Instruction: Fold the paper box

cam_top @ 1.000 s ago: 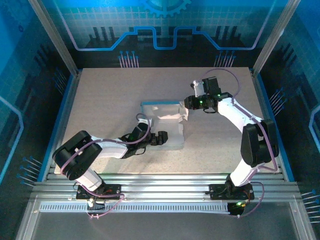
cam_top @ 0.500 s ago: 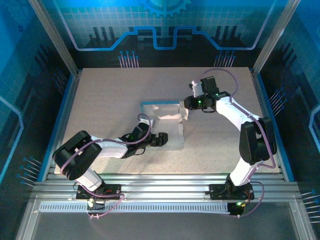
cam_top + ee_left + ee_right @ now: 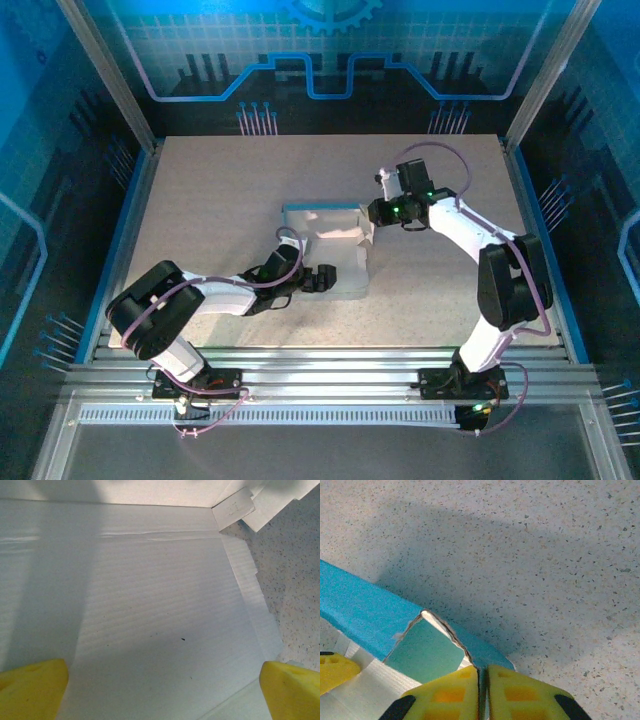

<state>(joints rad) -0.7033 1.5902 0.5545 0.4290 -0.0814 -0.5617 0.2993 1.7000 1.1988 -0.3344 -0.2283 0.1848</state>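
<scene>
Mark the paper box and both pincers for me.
paper box (image 3: 338, 250), top external view, pale inner panel.
right pincer (image 3: 481, 675), right wrist view, between fingertips pinching a flap edge.
left pincer (image 3: 162, 685), left wrist view, midway between spread fingertips.

This is looking like a robotics lab test cell. 2 white robot arms (image 3: 468, 230) are sitting bolted to slotted aluminium rails (image 3: 330, 362) at the near edge of a speckled tabletop (image 3: 220, 190). Aluminium frame posts (image 3: 105, 70) are rising at the corners, and blue backdrop panels (image 3: 200, 50) printed with circuit traces and a gear are walling in the bench. Purple cables (image 3: 437, 143) are looping along both arms.
</scene>
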